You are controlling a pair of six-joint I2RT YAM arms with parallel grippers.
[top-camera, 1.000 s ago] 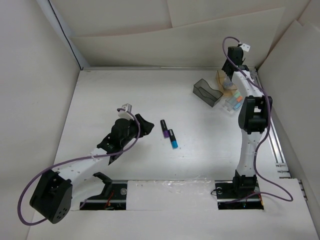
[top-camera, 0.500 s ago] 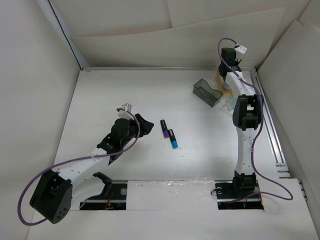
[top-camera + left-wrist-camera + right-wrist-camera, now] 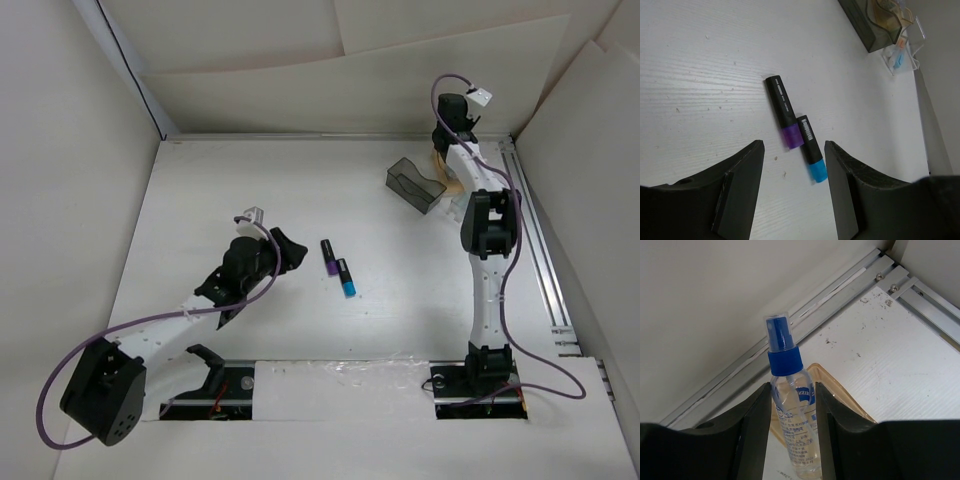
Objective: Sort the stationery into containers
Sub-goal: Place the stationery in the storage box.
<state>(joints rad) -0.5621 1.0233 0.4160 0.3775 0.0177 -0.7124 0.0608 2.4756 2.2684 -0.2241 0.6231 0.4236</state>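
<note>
The right gripper [image 3: 791, 390] clamps the spray bottle [image 3: 785, 360], its blue cap pointing out beyond the fingers, directly over the tan bin [image 3: 842, 392].

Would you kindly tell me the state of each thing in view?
left gripper: open, empty.
right gripper: shut on spray bottle.
spray bottle: cap on, held over tan bin.
purple marker: capped, lying flat.
light-blue marker: capped, lying flat.
dark grey bin: upright.

A white desk [image 3: 240, 180] stands enclosed by pale paper walls [image 3: 330, 90]. A metal rail [image 3: 552, 290] runs along its right edge.
</note>
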